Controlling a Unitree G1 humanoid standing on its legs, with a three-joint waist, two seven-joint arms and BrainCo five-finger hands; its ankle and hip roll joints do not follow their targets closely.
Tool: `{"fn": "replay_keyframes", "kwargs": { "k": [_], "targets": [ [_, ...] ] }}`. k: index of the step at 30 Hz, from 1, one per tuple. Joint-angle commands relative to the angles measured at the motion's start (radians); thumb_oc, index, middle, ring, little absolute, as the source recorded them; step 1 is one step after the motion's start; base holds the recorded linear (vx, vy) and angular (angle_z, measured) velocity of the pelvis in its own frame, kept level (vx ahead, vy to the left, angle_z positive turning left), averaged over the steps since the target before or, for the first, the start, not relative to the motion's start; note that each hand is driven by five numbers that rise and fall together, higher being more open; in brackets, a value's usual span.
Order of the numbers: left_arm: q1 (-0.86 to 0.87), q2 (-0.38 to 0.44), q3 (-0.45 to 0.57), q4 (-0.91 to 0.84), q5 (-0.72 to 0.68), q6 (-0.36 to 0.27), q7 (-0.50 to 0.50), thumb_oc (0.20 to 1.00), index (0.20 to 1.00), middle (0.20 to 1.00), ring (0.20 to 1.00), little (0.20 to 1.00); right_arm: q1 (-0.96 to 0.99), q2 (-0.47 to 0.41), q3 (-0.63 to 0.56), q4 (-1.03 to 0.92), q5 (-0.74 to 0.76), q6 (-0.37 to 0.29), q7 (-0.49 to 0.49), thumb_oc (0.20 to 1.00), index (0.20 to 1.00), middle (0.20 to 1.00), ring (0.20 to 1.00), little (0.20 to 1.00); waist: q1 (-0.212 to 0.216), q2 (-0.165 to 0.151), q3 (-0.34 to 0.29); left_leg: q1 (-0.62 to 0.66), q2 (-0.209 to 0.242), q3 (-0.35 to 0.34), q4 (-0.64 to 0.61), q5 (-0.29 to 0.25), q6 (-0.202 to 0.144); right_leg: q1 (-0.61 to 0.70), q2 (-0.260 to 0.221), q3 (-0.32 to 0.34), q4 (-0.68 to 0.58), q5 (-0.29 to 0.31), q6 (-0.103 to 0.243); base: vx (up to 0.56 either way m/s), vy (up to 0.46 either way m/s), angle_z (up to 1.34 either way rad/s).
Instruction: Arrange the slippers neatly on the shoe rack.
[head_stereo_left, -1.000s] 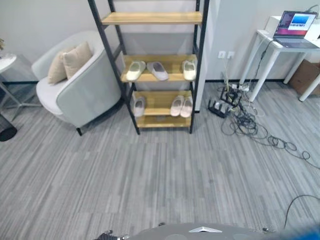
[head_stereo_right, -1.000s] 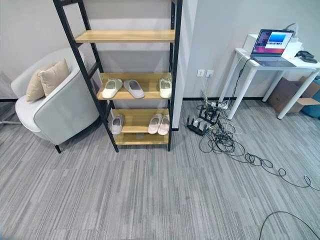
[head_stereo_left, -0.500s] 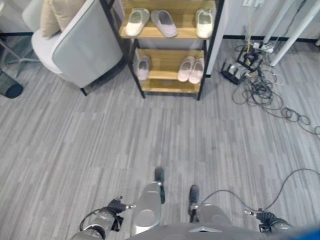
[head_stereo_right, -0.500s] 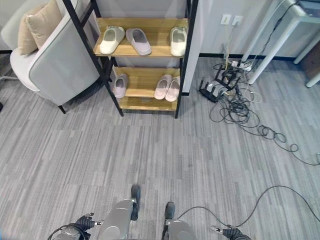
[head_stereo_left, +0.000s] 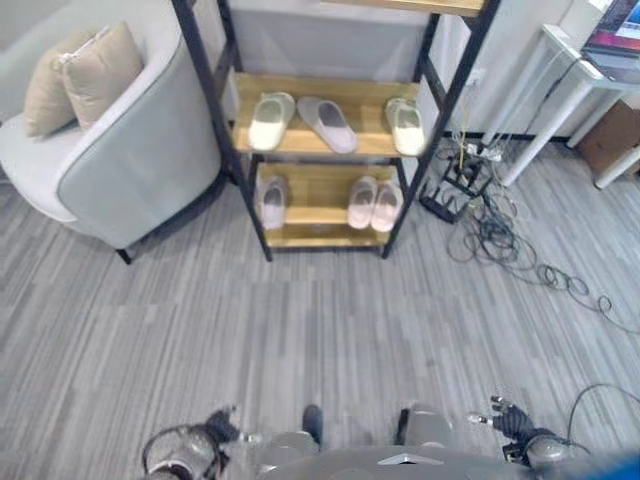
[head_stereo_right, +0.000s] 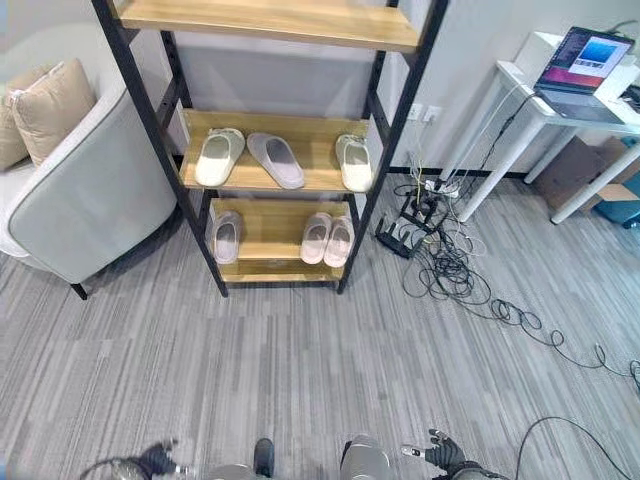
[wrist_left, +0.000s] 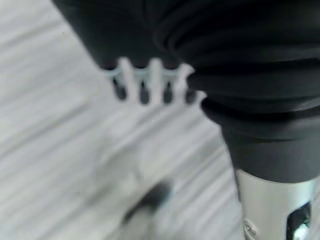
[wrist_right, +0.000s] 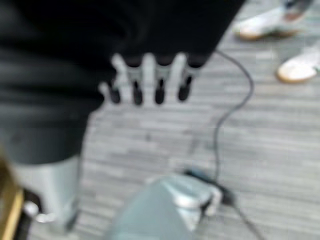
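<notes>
Wooden shelves of a black-framed shoe rack (head_stereo_left: 320, 140) are seen against the wall. Three slippers (head_stereo_left: 328, 111) lie spread apart on the middle shelf and two pink slippers (head_stereo_left: 372, 203) and a greyish-purple one on the lowest. The left hand (wrist_left: 150, 85) and right hand (wrist_right: 147, 82) hang empty above grey floor (head_stereo_left: 330, 330), fingers straight.

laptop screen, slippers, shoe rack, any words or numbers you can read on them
None can be read.
Laptop: its screen shows coloured patches, any text too small to read.
Slippers: no print visible.
Shoe rack: bare wood shelves and black frame, no label.
</notes>
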Motion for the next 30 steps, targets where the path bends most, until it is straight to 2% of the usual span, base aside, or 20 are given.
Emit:
{"fn": "replay_keyframes", "kwargs": {
  "k": [1,4,5,8,9,11,12,13,15,18,20,21,22,24,26,27,30],
  "targets": [
    [0.031,0.008,0.024,-0.070,-0.030,-0.017,0.005,1.000,1.000,1.000,1.000,1.000,0.008,-0.045,-0.009,-0.046,-0.014,-0.006,0.003,1.000,1.000,1.000,1.000,1.000,-0.033,-0.028,0.091,-0.045,-0.026,-0.045,0.138,-0.125,-0.058,0.086,0.073,0.043,-0.217,0.120,0.001,0.32,-0.084,0.61],
    [0.033,-0.001,0.016,-0.064,-0.016,-0.020,0.004,1.000,1.000,1.000,1.000,1.000,0.015,-0.043,-0.008,-0.057,-0.016,-0.005,0.005,1.000,1.000,1.000,1.000,1.000,-0.042,-0.027,0.093,-0.005,-0.027,-0.059,0.135,-0.151,-0.063,0.084,0.069,0.012,-0.299,0.149,0.009,0.33,-0.115,0.55],
    [0.047,-0.010,0.008,-0.056,0.003,-0.019,-0.005,1.000,1.000,1.000,1.000,1.000,0.025,-0.042,-0.006,-0.070,-0.027,-0.004,0.010,1.000,1.000,1.000,1.000,1.000,-0.049,-0.024,0.088,0.032,-0.027,-0.071,0.135,-0.170,-0.070,0.064,0.060,-0.027,-0.323,0.176,0.014,0.32,-0.122,0.58],
    [0.063,-0.024,-0.010,-0.042,0.037,-0.019,-0.015,1.000,1.000,1.000,1.000,1.000,0.035,-0.041,-0.005,-0.078,-0.033,-0.001,0.016,1.000,1.000,1.000,1.000,1.000,-0.056,-0.026,0.077,0.057,-0.031,-0.091,0.146,-0.187,-0.075,0.088,0.069,-0.013,-0.345,0.174,0.008,0.33,-0.140,0.39],
    [0.102,-0.049,-0.017,-0.012,0.076,-0.023,-0.017,1.000,1.000,1.000,1.000,1.000,0.037,-0.024,0.004,-0.010,-0.019,-0.008,0.020,1.000,1.000,1.000,1.000,1.000,-0.051,-0.016,0.054,0.076,-0.024,-0.102,0.167,-0.196,-0.086,0.116,0.093,0.006,-0.339,0.159,-0.013,0.33,-0.134,0.47],
    [0.111,-0.076,-0.018,0.007,0.066,-0.015,-0.012,1.000,1.000,1.000,1.000,1.000,-0.002,-0.022,0.029,0.064,-0.031,-0.006,0.012,1.000,1.000,1.000,1.000,1.000,-0.045,-0.008,0.043,0.055,-0.008,-0.087,0.245,-0.160,-0.118,0.154,0.113,0.000,-0.340,0.137,-0.036,0.30,-0.157,0.38],
    [0.107,-0.084,-0.019,0.010,0.058,-0.014,-0.012,1.000,1.000,1.000,1.000,1.000,-0.025,-0.024,0.032,0.076,-0.023,-0.008,0.006,1.000,1.000,1.000,1.000,1.000,-0.035,-0.011,0.053,0.008,-0.002,-0.083,0.360,-0.113,-0.138,0.175,0.113,-0.003,-0.341,0.126,-0.050,0.10,-0.097,0.06],
    [0.106,-0.084,-0.019,0.011,0.058,-0.014,-0.011,1.000,1.000,1.000,1.000,1.000,-0.027,-0.023,0.033,0.078,-0.023,-0.008,0.005,1.000,1.000,1.000,1.000,1.000,-0.037,-0.010,0.053,0.000,0.000,-0.085,0.372,-0.118,-0.138,0.172,0.114,-0.005,-0.340,0.126,-0.050,0.05,-0.107,-0.09],
    [0.098,-0.089,-0.029,0.000,0.049,-0.010,-0.006,1.000,1.000,1.000,1.000,1.000,-0.057,-0.034,0.042,0.072,-0.007,-0.013,0.003,1.000,1.000,1.000,1.000,1.000,-0.021,-0.026,0.073,-0.114,0.016,-0.063,0.544,-0.060,-0.147,0.196,0.107,-0.016,-0.336,0.102,-0.078,0.06,-0.127,-0.03],
    [0.084,-0.088,-0.040,-0.014,0.042,-0.008,0.001,1.000,1.000,1.000,1.000,1.000,-0.085,-0.055,0.051,0.067,-0.002,-0.012,-0.008,1.000,1.000,1.000,1.000,1.000,-0.002,-0.039,0.087,-0.196,0.064,-0.001,0.603,-0.066,-0.136,0.225,0.095,-0.047,-0.328,0.059,-0.095,0.11,-0.104,0.19],
    [0.070,-0.085,-0.042,-0.013,0.039,-0.007,0.002,1.000,1.000,1.000,1.000,1.000,-0.087,-0.069,0.042,0.090,0.029,-0.020,-0.002,1.000,1.000,1.000,1.000,1.000,0.004,-0.048,0.083,-0.224,0.104,0.046,0.503,-0.097,-0.127,0.249,0.079,-0.071,-0.340,0.039,-0.089,0.22,0.017,0.33],
    [0.079,-0.075,-0.035,-0.027,0.039,-0.011,0.004,1.000,1.000,1.000,1.000,1.000,-0.078,-0.106,0.037,0.009,0.013,-0.046,-0.022,1.000,1.000,1.000,1.000,1.000,0.011,-0.046,0.079,-0.217,0.142,0.069,0.337,-0.082,-0.138,0.266,0.071,-0.076,-0.343,0.024,-0.075,0.32,0.140,0.56],
    [0.078,-0.074,-0.033,-0.031,0.034,-0.017,0.002,1.000,1.000,1.000,1.000,1.000,-0.062,-0.112,0.032,0.017,0.013,-0.047,-0.007,1.000,1.000,1.000,1.000,1.000,0.019,-0.039,0.078,-0.232,0.167,0.059,0.257,-0.024,-0.153,0.276,0.080,-0.079,-0.344,0.015,-0.070,0.33,0.187,0.44],
    [0.063,-0.070,-0.046,-0.026,0.031,-0.014,0.003,1.000,1.000,1.000,1.000,1.000,-0.088,-0.098,0.039,0.112,0.002,-0.043,-0.026,1.000,1.000,1.000,1.000,1.000,0.052,-0.025,0.076,-0.252,0.186,-0.016,0.125,0.074,-0.176,0.311,0.092,-0.072,-0.346,-0.007,-0.070,0.28,0.144,0.12],
    [0.064,-0.084,-0.069,-0.009,0.037,-0.022,0.008,1.000,1.000,1.000,1.000,1.000,-0.120,-0.077,0.050,0.164,-0.007,-0.035,-0.038,1.000,1.000,1.000,1.000,1.000,0.075,-0.018,0.074,-0.262,0.184,-0.082,0.059,0.108,-0.187,0.345,0.090,-0.065,-0.344,-0.028,-0.066,0.28,0.177,0.07],
    [0.071,-0.092,-0.068,0.006,0.044,-0.018,0.007,1.000,1.000,1.000,1.000,1.000,-0.126,-0.067,0.055,0.164,-0.018,-0.037,-0.033,1.000,1.000,1.000,1.000,1.000,0.074,-0.013,0.065,-0.237,0.186,-0.090,0.023,0.101,-0.188,0.351,0.094,-0.056,-0.341,-0.035,-0.062,0.26,0.209,-0.13],
    [0.085,-0.105,-0.070,0.028,0.059,-0.017,0.003,1.000,1.000,1.000,1.000,1.000,-0.118,-0.061,0.052,0.164,-0.033,-0.037,-0.033,1.000,1.000,1.000,1.000,1.000,0.073,-0.010,0.051,-0.216,0.178,-0.089,0.041,0.101,-0.189,0.369,0.084,-0.041,-0.339,-0.036,-0.052,0.18,0.166,-0.37]
  ]
}}
